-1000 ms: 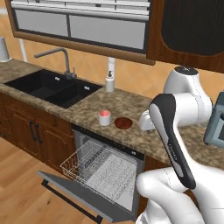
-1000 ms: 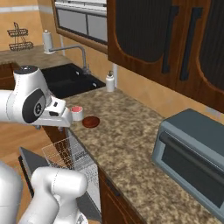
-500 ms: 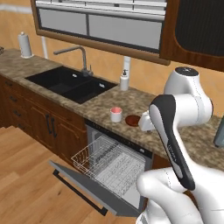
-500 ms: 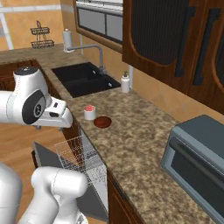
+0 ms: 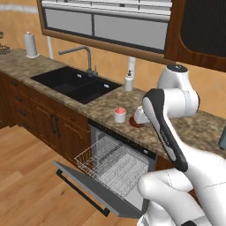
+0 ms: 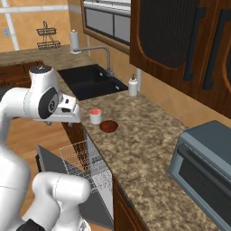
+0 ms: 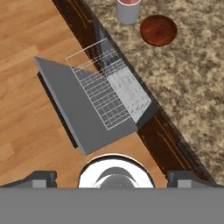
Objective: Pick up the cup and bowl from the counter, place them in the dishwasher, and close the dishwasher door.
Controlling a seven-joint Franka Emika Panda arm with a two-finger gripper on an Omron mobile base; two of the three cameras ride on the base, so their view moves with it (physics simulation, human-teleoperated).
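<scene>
Cup (image 5: 119, 114) sits on the counter (image 5: 198, 128) above the open dishwasher (image 5: 126, 152) in the left base view, pink inside facing up. Bowl (image 5: 134, 124) is just beside it on the right, mostly hidden behind the arm's wrist. Dishwasher door (image 5: 88, 187) is dropped down, black bar handle along its outer edge, white wire rack (image 5: 110, 161) pulled out over it. Black sink (image 5: 75, 84) with faucet is further left, soap dispenser (image 5: 129, 81) at the back wall.

Right base view: cup (image 6: 95, 116) and bowl (image 6: 108, 126) stand side by side near the counter (image 6: 149, 153) front edge, close but not touching. Gripper (image 6: 72, 118) hangs off the counter edge, well short of the cup, on the robot's side of the rack (image 6: 85, 164); fingers not clear here. Door (image 6: 49, 164) is down. Grey appliance (image 6: 205, 167) sits at the right on the counter.

Hand view: looking down, cup (image 7: 128, 10) at the top edge, bowl (image 7: 158, 29) just beside it, both on the counter (image 7: 197, 78). Rack (image 7: 105, 87) and door (image 7: 74, 109) lie below them. Finger tips (image 7: 41, 178) sit at far left and right of the frame, spread wide, nothing between them.
</scene>
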